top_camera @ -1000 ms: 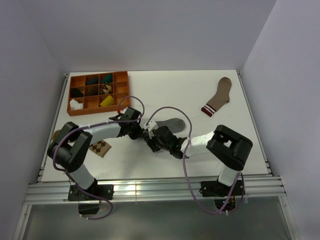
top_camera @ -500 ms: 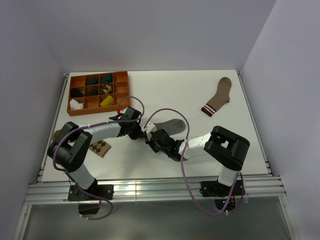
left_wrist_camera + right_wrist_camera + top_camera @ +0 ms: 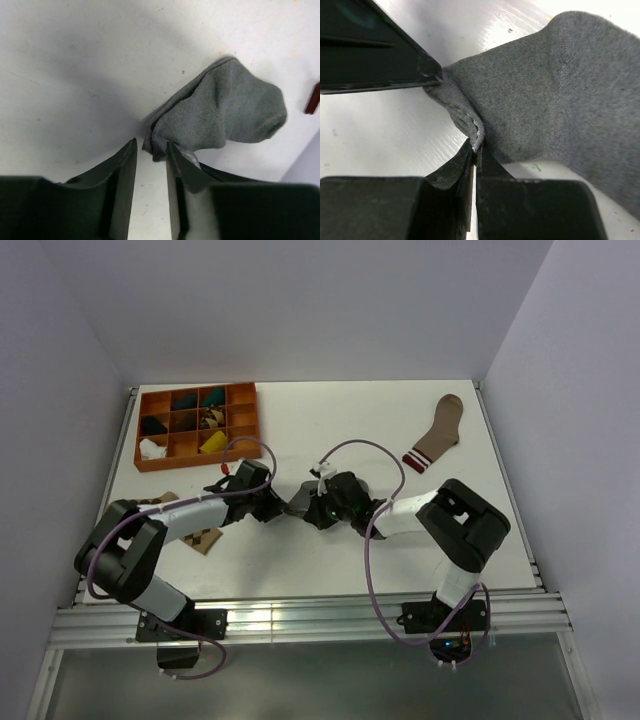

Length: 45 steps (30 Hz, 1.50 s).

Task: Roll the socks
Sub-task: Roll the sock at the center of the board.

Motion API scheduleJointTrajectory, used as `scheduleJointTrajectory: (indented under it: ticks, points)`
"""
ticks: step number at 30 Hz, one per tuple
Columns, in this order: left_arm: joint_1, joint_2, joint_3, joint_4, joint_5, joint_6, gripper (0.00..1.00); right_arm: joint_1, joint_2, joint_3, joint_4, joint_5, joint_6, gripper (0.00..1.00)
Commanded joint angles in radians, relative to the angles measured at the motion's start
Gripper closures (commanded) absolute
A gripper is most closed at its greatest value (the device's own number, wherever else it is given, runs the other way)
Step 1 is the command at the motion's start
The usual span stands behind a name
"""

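Observation:
A grey sock (image 3: pixel 220 112) lies bunched on the white table between my two grippers (image 3: pixel 301 499). My right gripper (image 3: pixel 477 146) is shut on its folded edge (image 3: pixel 470 122), and the rest of the sock (image 3: pixel 555 95) spreads away to the right. My left gripper (image 3: pixel 151 144) stands a little open over bare table, with the sock's corner just at its fingertips. In the top view the left gripper (image 3: pixel 281 505) and the right gripper (image 3: pixel 313 508) nearly meet at mid-table. The left gripper's finger (image 3: pixel 380 50) shows in the right wrist view.
An orange compartment tray (image 3: pixel 180 463) with rolled socks stands at the back left. A brown sock with a striped cuff (image 3: pixel 436 435) lies at the back right. A diamond-patterned sock (image 3: pixel 203 538) lies partly under my left arm.
My right gripper has shut on the grey sock's edge and shifted toward the back. The sock has bunched up under it. My left gripper has opened slightly and let go.

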Motion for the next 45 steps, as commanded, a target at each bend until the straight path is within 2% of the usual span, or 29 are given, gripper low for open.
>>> scheduleJointTrajectory:
  ticks: [1,3,4,6,11,19,27,45]
  points:
    - [0.006,-0.075,-0.034,0.095,-0.009,-0.054,0.64,-0.047,0.009,0.001,-0.019,-0.134,0.087,1.0]
    - [0.004,-0.09,-0.048,0.108,-0.017,-0.057,0.56,-0.062,0.03,0.014,-0.027,-0.188,0.108,1.0]
    - [0.006,-0.099,-0.057,0.117,-0.017,-0.055,0.55,-0.068,0.035,0.026,-0.031,-0.199,0.119,1.0]
    - [0.004,-0.099,-0.072,0.118,-0.012,-0.055,0.56,-0.079,0.049,0.032,-0.03,-0.241,0.131,1.0]
    - [0.004,-0.098,-0.123,0.246,0.009,-0.07,0.56,-0.133,0.092,0.018,0.042,-0.343,0.222,1.0]
    - [-0.012,-0.138,-0.18,0.281,-0.035,-0.089,0.56,-0.199,0.138,0.009,0.099,-0.438,0.338,1.0]
    - [-0.023,-0.136,-0.217,0.321,-0.044,-0.074,0.51,-0.21,0.167,0.02,0.096,-0.461,0.357,1.0]
    - [-0.032,-0.032,-0.146,0.37,-0.047,-0.066,0.56,-0.211,0.185,0.038,0.076,-0.469,0.335,1.0]
